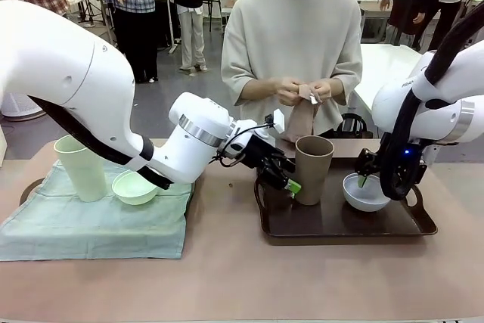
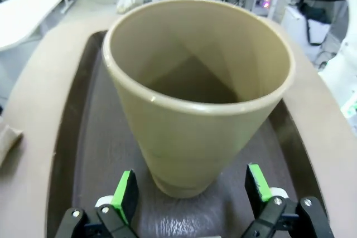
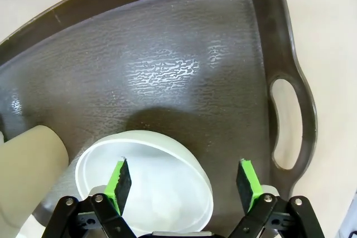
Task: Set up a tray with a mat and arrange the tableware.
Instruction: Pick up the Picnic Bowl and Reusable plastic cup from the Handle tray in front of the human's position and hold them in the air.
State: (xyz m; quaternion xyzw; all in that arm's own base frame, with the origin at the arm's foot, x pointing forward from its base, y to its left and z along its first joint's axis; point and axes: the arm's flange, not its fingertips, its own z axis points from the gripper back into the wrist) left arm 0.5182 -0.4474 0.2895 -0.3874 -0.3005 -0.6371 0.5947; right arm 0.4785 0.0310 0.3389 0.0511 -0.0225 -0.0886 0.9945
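The left gripper (image 1: 283,179) is held wide open, the upright brown tumbler (image 1: 313,168) standing just ahead between its pads on the tray (image 1: 333,222); the pale bowl (image 1: 366,193) is found under the open right gripper (image 1: 364,178), its rim between the jaws

Pale bowl (image 3: 167,193) on brown tray (image 3: 167,54) — jaws wide above it

A mint-green tumbler (image 1: 82,168) and matching green bowl (image 1: 134,187) on a pale green mat (image 1: 76,225) — plain. A tan-brown tumbler (image 1: 313,168) and pale blue-white bowl (image 1: 365,193) on a dark brown tray (image 1: 340,228) — pebbled, leather-like grain. Worktop (image 1: 242,281): dull pinkish brown.
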